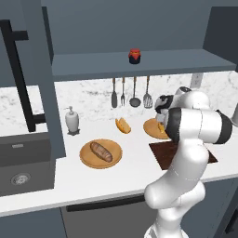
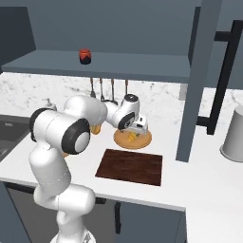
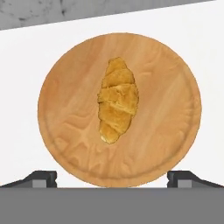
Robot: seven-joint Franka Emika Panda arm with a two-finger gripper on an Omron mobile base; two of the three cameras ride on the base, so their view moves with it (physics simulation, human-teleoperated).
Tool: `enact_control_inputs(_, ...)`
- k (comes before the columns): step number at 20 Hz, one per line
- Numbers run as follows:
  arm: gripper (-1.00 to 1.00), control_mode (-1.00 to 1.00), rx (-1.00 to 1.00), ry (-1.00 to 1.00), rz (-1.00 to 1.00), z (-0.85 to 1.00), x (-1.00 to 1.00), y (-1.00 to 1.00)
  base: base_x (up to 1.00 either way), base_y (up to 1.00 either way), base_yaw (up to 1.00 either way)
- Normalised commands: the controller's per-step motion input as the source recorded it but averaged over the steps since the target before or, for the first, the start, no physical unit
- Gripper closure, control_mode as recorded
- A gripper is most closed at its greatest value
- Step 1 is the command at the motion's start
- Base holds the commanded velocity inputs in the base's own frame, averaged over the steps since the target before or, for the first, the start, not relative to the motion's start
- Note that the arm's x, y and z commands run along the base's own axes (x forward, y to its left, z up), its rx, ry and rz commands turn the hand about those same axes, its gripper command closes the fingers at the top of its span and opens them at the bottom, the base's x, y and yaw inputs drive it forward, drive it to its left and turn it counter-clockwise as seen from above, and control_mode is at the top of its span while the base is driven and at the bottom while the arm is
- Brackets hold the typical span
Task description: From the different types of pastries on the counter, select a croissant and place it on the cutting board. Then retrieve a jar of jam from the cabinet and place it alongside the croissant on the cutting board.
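The arm (image 2: 71,128) is reaching forward from its base, elbow bent, wrist angling down over a round wooden plate (image 3: 65,131). The gripper (image 2: 137,129) is hovering above the plate, fingertips (image 3: 43,178) spread wide. The croissant (image 3: 117,106) is lying on the plate's centre, ungrasped.
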Motion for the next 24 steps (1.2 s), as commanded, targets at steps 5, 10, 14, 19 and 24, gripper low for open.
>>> enact_control_inputs(5,-1.00,-1.00,0.02,0.00,0.00,-0.19,0.37,0.00,0.00,0.00,0.00)
enact_control_inputs(10,-1.00,-1.00,0.02,0.00,0.01,-0.10,0.43,0.00,0.00,0.00,0.00)
enact_control_inputs(14,-1.00,-1.00,0.00,0.00,0.03,-0.44,0.15,0.00,0.00,0.00,0.00)
enact_control_inputs(19,-1.00,-1.00,0.00,0.00,0.03,-0.54,0.12,0.00,0.00,0.00,0.00)
enact_control_inputs(24,1.00,-1.00,0.00,0.00,0.04,-0.43,0.19,0.00,0.00,0.00,0.00)
